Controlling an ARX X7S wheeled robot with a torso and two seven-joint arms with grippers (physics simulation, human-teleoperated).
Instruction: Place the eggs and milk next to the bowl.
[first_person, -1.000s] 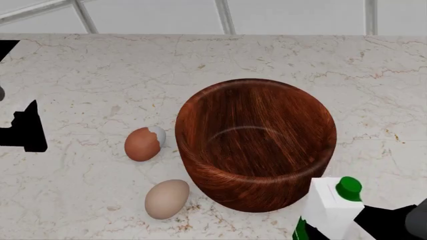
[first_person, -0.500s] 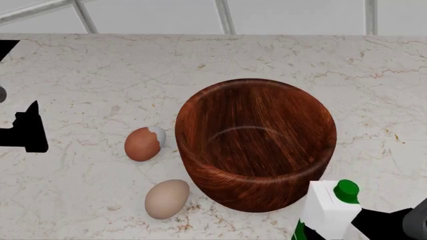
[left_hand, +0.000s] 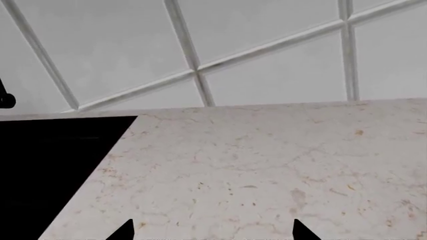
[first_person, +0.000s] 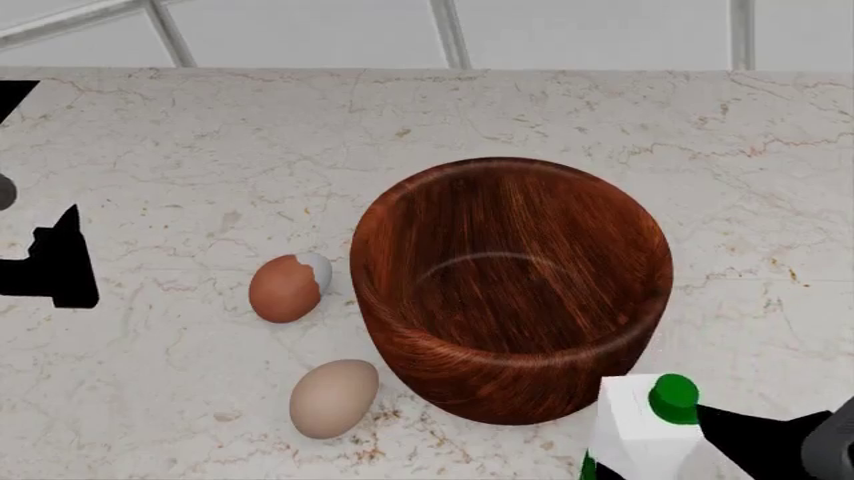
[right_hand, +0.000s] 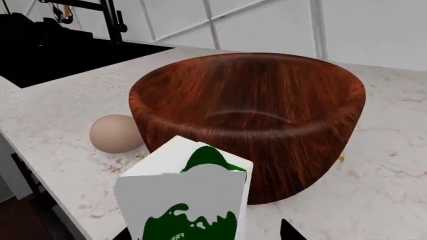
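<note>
Your right gripper's (right_hand: 203, 235) fingers show only as two dark tips at the edge of the right wrist view, one on either side of the milk (right_hand: 185, 195), so you cannot tell from here whether they are pressing on the carton or standing just off it. In the head view the right arm's dark body sits at the lower right corner, right against the milk (first_person: 638, 430), whose green cap (first_person: 674, 398) points up and slightly toward the bowl (first_person: 511, 285). The carton stands on the marble counter (first_person: 174, 150) just beside the bowl's near right wall, though you cannot make out if they touch.

Your left gripper (left_hand: 210, 232) looks out over bare counter with its two fingertips (left_hand: 123, 231) spread wide apart and nothing between them; in the head view it hangs at the far left edge (first_person: 54, 265), well apart from everything.

The reddish-brown egg (first_person: 286, 288) lies just beside the bowl's left wall, its whitish end turned toward the bowl. The pale beige egg (first_person: 334, 398) lies nearer you, close to the bowl's near left side; the right wrist view shows it (right_hand: 115, 133) tucked against the bowl's wall (right_hand: 247, 120). A dark stove-like unit stands at the end of the counter beyond it
</note>
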